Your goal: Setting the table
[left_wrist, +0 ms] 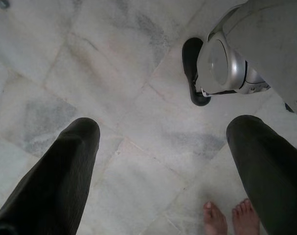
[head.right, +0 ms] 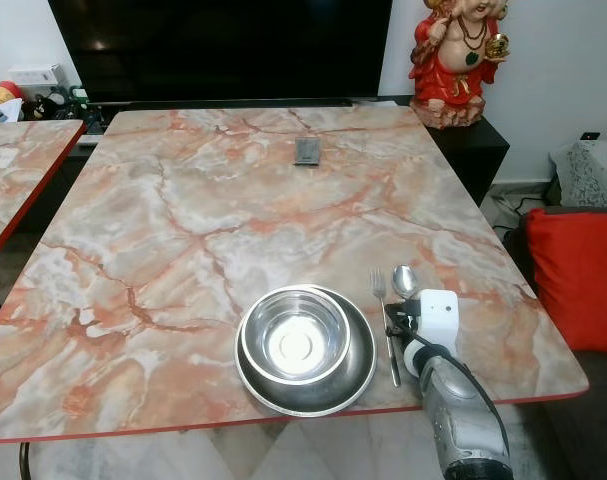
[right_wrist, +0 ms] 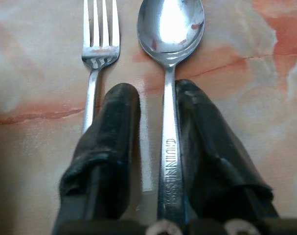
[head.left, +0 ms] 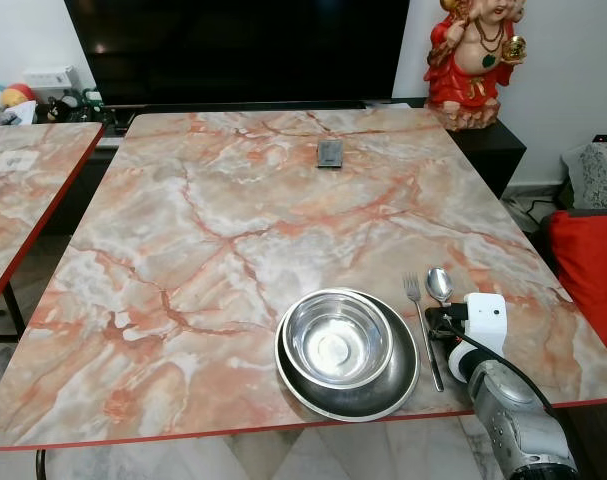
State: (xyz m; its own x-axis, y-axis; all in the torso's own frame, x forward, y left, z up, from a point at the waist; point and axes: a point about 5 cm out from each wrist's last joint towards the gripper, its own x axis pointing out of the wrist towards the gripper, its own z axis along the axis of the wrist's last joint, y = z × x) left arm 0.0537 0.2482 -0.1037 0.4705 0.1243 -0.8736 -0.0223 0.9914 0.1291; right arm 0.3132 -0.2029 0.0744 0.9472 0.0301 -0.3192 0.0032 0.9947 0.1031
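Right gripper jaws stand apart astride the spoon handle; withdraw straight back, leaving fork parallel.

orange-veined marble table, silver bowl

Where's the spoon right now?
The spoon lies on the marble table near its front right edge, just right of the fork beside the stacked bowl and plate, between the right gripper's fingers.
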